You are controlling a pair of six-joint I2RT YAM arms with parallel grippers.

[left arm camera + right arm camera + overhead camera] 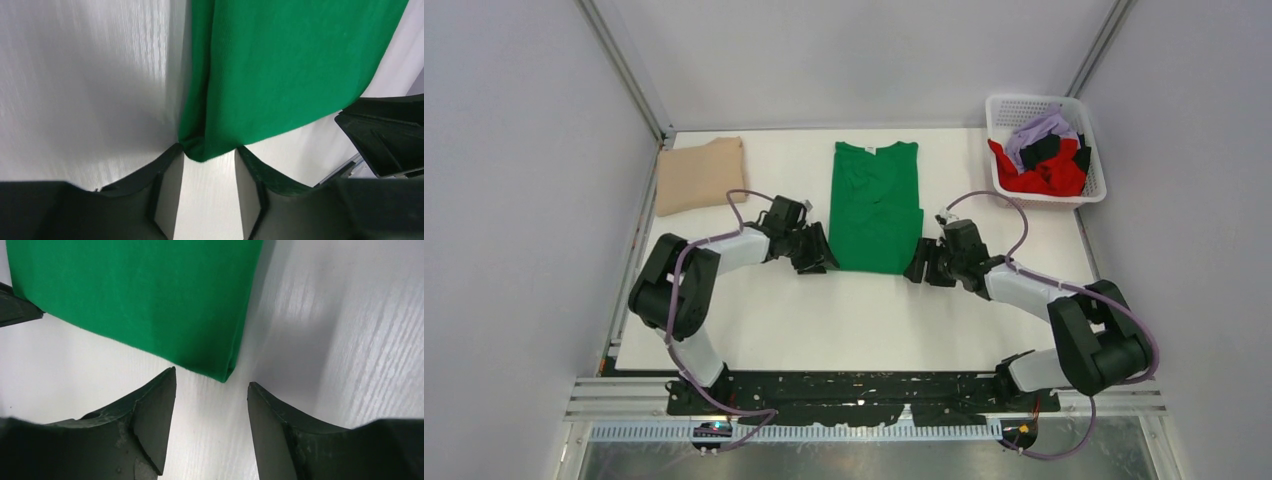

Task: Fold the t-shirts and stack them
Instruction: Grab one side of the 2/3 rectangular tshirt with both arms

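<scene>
Currently: green t-shirt (876,205), folded lengthwise, mid-table; I have left gripper (209,147) and right gripper (211,377) at its near corners, both jaws wide, holding nothing, placed, I judge, to lift the hem

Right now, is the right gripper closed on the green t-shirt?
No, the right gripper is open and the green t-shirt lies free.

Folded green cloth t-shirt (876,205) lies in the middle — folded tan cloth t-shirt (699,175) to its left, white plastic lattice basket (1014,101) holding shirts (1046,168) far right.
</scene>
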